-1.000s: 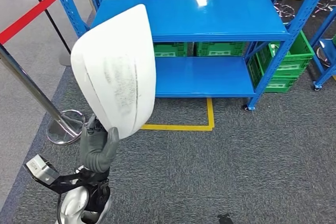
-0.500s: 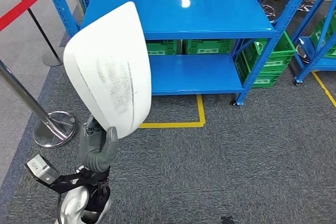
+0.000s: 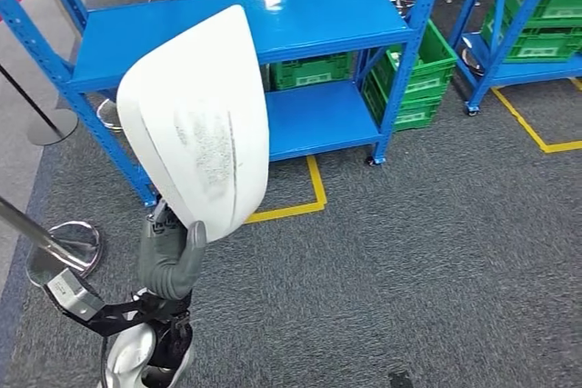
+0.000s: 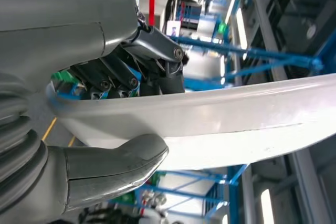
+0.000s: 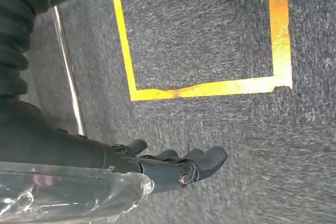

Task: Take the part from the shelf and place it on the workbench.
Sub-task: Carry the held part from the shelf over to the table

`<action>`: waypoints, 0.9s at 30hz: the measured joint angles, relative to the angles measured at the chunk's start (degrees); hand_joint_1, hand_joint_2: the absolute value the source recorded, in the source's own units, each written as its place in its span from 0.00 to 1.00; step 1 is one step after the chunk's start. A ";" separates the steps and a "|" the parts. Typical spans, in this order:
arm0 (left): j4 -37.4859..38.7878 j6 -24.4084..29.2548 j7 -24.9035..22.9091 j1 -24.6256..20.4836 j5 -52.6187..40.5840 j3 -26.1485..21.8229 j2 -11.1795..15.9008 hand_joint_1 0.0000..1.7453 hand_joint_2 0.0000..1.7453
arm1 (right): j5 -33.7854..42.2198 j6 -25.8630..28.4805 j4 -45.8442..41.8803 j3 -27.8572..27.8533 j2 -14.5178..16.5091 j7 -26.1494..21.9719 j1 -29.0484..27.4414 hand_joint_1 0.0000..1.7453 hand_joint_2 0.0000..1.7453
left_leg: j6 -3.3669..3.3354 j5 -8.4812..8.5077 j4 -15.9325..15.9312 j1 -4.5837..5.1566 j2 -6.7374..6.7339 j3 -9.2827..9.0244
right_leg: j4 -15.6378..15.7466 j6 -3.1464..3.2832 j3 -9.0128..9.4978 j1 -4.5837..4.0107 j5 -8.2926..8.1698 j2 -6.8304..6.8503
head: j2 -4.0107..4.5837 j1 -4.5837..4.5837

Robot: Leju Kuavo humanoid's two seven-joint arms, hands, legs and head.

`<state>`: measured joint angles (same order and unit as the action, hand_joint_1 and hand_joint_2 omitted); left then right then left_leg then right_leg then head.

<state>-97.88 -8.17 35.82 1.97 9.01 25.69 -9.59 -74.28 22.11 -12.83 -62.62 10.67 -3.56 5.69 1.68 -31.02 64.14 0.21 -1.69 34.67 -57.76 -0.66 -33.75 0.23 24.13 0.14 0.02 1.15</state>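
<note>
Left hand (image 3: 168, 256) grips white part (image 3: 195, 124) | right hand (image 5: 186, 169) fingers spread, empty | green crates (image 3: 412, 79) under shelf (image 3: 205, 29)

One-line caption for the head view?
Left hand holds a white curved part upright before the blue shelf.

the robot's left hand (image 3: 166, 256) is matte grey, with a thick, smooth, rounded thumb and darker, slimmer fingers (image 4: 118, 72) built of black links joined by small silver pivot pins. a grey ribbed rubber cover (image 4: 18, 156) wraps its wrist. below it, the glossy silver forearm shell (image 3: 130, 356) sits in a black bracket that carries a small grey camera box with a white label (image 3: 65, 290) on its left side. the right hand (image 5: 174, 163) is dark grey too, with a round silver screw at a finger pivot and a black ribbed cover (image 5: 13, 35).
</note>
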 joint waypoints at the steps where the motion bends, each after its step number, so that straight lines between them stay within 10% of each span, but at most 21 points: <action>1: 0.00 -0.01 0.00 0.05 0.02 -0.01 0.05 1.00 1.00 | -0.02 0.01 0.00 0.00 -0.01 0.02 0.02 0.00 1.00 | 0.11 -1.76 3.96 -0.05 0.62 1.89 | 0.00 0.10 -0.13 0.04 -0.08 -0.70 | 0.00 -0.02; 4: 0.00 -0.01 0.00 0.15 0.05 -0.03 0.14 1.00 1.00 | -0.03 0.01 0.00 0.00 -0.01 0.04 -0.15 0.00 1.00 | 0.07 -1.54 7.79 -0.14 1.15 4.00 | -0.03 0.00 -0.32 0.13 -0.29 -3.04 | 0.00 -0.02; 7: -0.01 -0.01 0.01 0.11 0.07 -0.03 0.11 1.00 1.00 | -0.03 0.01 0.00 0.00 -0.01 0.04 -0.15 0.00 1.00 | -0.15 3.99 -2.16 -0.59 3.93 -0.83 | -0.24 -0.62 -0.54 0.24 -0.51 -5.36 | 0.00 -0.08; 9: -0.03 -0.01 0.01 0.07 0.08 -0.01 0.07 1.00 1.00 | -0.04 0.01 0.00 0.00 -0.02 0.04 -0.04 0.00 1.00 | -0.43 4.99 -6.38 -0.92 6.16 -2.71 | -0.49 -1.35 -1.23 0.24 -0.77 -6.69 | 0.00 -0.11; 11: -0.06 -0.01 0.02 0.05 0.11 0.04 0.04 1.00 1.00 | -0.02 0.02 -0.01 -0.02 -0.09 0.04 -0.20 0.00 1.00 | -1.04 4.90 -6.96 -0.93 5.66 -2.71 | -0.40 -2.10 -1.95 0.45 -1.17 -7.81 | 0.00 -0.12; 14: -0.08 -0.02 0.02 -0.04 0.29 0.15 -0.02 1.00 1.00 | 0.04 0.03 -0.02 -0.09 -0.29 0.04 -0.60 0.00 1.00 | -2.04 5.22 -7.25 -1.04 3.65 -2.68 | -3.68 -2.88 -3.91 0.23 0.96 -4.69 | 0.00 0.43; 18: -0.08 -0.03 0.02 0.21 0.47 0.19 -0.03 1.00 1.00 | 0.08 0.02 -0.02 -0.11 -0.31 0.04 -0.33 0.00 1.00 | -2.63 5.09 -7.23 -0.59 0.48 -2.69 | -16.22 -3.42 -9.29 0.22 6.62 -0.60 | 0.00 1.05; 23: -0.08 -0.02 0.05 0.22 0.58 0.37 -0.08 1.00 1.00 | -0.03 -0.01 -0.02 -0.15 -0.33 0.04 -0.25 0.00 1.00 | -2.05 4.64 -7.13 -0.19 -2.56 -3.16 | -2.56 -2.52 -1.16 -0.26 0.66 2.82 | 0.00 1.02; 27: -0.16 0.18 0.20 0.33 0.58 0.48 -0.10 1.00 1.00 | -0.45 -0.02 -0.02 -0.15 -0.33 0.08 -0.14 0.00 1.00 | -0.93 4.30 -7.11 -0.04 -4.11 -3.41 | -0.50 -1.13 -0.57 -0.51 0.13 1.72 | 0.00 0.92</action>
<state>-98.03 -7.99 36.02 2.30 9.60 26.17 -9.69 -74.73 22.10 -12.85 -62.77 10.34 -3.48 5.55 0.76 -26.72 57.04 0.17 -5.80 31.26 -58.26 -1.79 -34.33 -0.27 24.26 1.86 0.02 2.07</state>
